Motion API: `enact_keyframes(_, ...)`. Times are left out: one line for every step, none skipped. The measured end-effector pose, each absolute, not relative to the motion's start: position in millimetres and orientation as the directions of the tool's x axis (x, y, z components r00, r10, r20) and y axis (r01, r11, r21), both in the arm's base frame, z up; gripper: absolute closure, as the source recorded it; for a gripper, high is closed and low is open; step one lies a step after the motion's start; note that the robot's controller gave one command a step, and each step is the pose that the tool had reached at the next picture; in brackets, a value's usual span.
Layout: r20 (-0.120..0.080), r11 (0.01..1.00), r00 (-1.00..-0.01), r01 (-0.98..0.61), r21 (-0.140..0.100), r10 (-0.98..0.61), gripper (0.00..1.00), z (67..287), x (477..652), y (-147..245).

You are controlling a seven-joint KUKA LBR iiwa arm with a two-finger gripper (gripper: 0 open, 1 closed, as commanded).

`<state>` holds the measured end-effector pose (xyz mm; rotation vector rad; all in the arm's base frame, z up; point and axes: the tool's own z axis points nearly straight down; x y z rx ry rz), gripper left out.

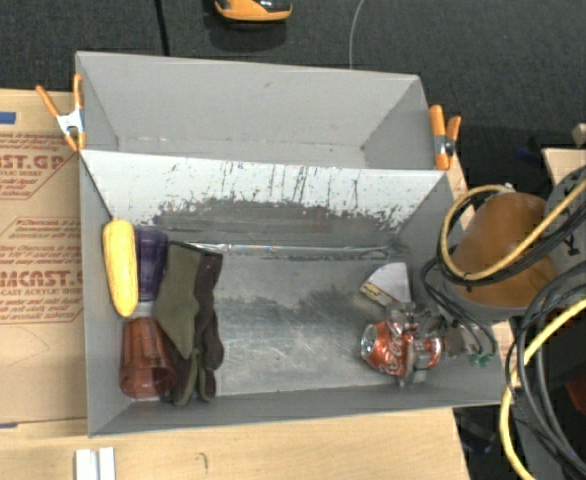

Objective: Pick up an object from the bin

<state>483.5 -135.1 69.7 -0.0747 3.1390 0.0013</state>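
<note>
Claw (411,334) over a crumpled red-and-silver can (383,349) in the near right corner of the bin (293,333); whether the claw is apart or together cannot be told. The can is probably light, thin-walled, easily dented and slick, so grip it across its crushed middle.

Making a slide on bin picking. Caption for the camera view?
Gripper low over a crumpled red-and-silver can at the right of the grey bin; a dark glove lies at its left.

dark matte floor (493,48) (evenly lit) up top.
</note>
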Motion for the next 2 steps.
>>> enact_keyframes(-0.002,0.999,-0.999,-0.048,0.001,-0.048,1.0,69.7,483.5,-135.1)
enact_keyframes(0.001,0.999,-0.999,-0.048,0.001,-0.048,1.0,72.4,482.9,-134.8)
